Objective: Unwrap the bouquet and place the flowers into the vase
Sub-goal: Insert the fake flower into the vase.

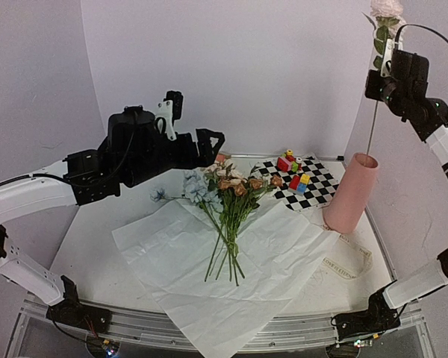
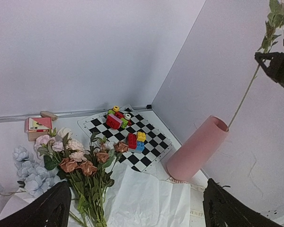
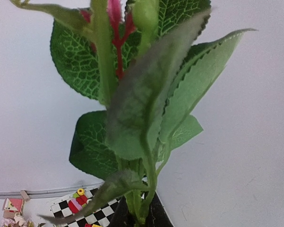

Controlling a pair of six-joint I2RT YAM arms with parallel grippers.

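Aloft, the right pincer (image 1: 389,58) clamps a long-stemmed pale pink rose (image 1: 381,33) — stem tip at the mouth of the tall matte pink vase (image 1: 351,195); the left pincer (image 1: 196,123) gapes wide above bunched flowers (image 1: 231,195) on creased white paper (image 1: 172,261).

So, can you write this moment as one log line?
right gripper: shut on rose stem, high above vase, stem tip at its mouth | left gripper: open, holding nothing | other flowers: lying on unfolded paper
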